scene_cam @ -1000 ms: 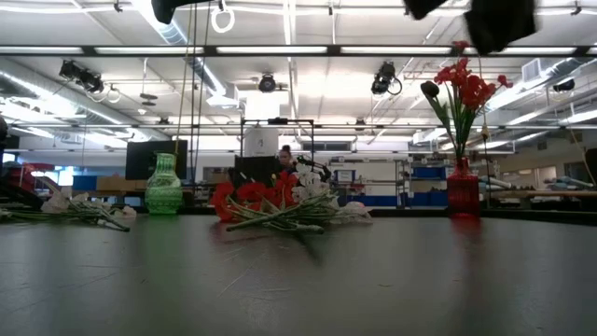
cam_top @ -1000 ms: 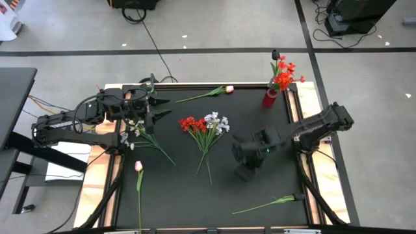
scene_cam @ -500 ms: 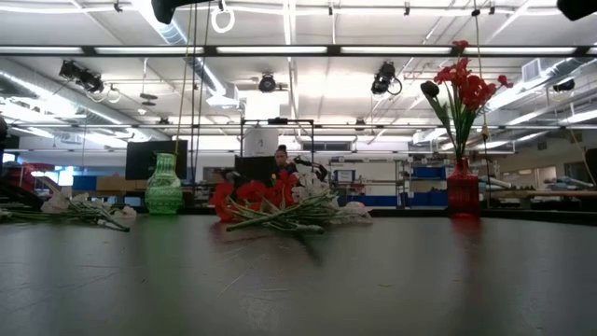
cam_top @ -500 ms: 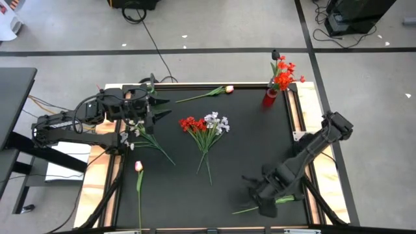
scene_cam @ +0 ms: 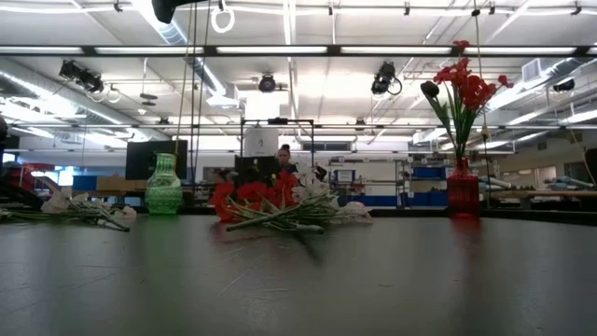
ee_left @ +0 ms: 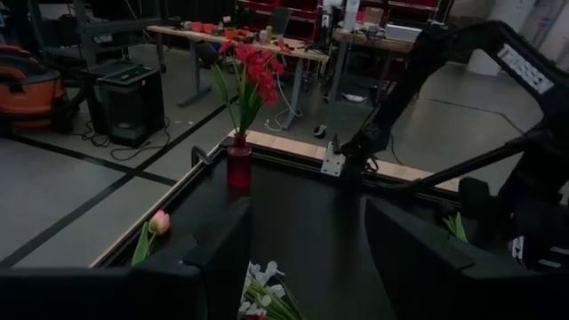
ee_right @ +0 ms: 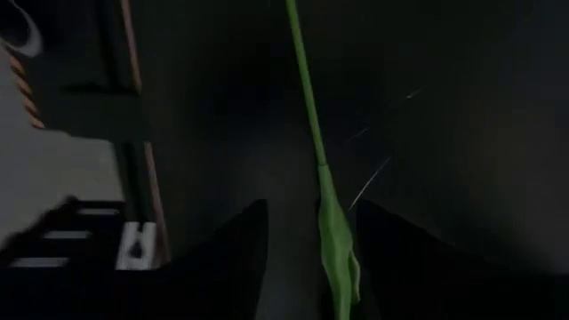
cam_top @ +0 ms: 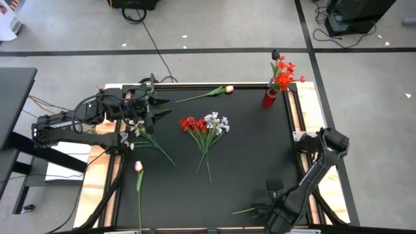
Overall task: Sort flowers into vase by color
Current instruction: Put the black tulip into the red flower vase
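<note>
The right gripper (cam_top: 272, 207) was low at about five o'clock on the black table (cam_top: 247, 149), over a single green stem (ee_right: 307, 98) that lay along the near edge. In its wrist view the two dark fingers (ee_right: 233, 258) stood apart with the stem running between them, the leafy end nearest the camera; whether they touched it could not be told, and nothing was clamped. In the high view this stem (cam_top: 247, 210) showed as a thin green line just beside the gripper.

The left gripper (cam_top: 158, 108) waited at about ten o'clock, above the table's far-left part. Its fingers (ee_left: 222, 244) were spread and held nothing.

At the centre lay a mixed bunch (cam_top: 205, 127), red blooms (cam_top: 192, 123) toward nine o'clock and white blooms (cam_top: 218, 121) just beside them, stems fanning toward six o'clock. A small white spray (cam_top: 133, 128) lay at about nine o'clock, under the left arm. One pink bud (cam_top: 229, 89) lay at twelve o'clock, its stem pointing toward nine o'clock. Another pink bud (cam_top: 138, 166) lay at about seven o'clock, stem running to the near edge.

The red vase (cam_top: 270, 97) stood at about one o'clock, upright, with red flowers (cam_top: 283, 73) in it. In the low view a green vase (scene_cam: 163, 187) stood upright at the far side, well apart from the red vase (scene_cam: 463, 191).
</note>
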Controlling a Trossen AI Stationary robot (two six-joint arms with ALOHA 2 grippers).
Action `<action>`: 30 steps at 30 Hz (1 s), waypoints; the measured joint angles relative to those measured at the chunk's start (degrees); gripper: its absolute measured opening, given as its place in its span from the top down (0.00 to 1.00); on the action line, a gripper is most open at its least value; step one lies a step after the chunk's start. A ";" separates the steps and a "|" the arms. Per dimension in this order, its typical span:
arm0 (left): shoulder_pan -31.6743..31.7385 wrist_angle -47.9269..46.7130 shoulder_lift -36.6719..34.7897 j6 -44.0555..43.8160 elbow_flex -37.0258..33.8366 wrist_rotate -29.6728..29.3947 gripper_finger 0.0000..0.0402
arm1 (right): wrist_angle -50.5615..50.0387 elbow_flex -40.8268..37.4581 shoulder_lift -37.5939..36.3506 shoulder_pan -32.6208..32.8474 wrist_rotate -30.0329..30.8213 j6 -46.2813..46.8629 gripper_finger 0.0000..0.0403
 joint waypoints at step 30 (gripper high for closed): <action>0.00 0.15 0.00 -4.74 0.00 0.02 0.44 | 6.42 -9.33 4.65 1.27 -9.62 -5.09 0.95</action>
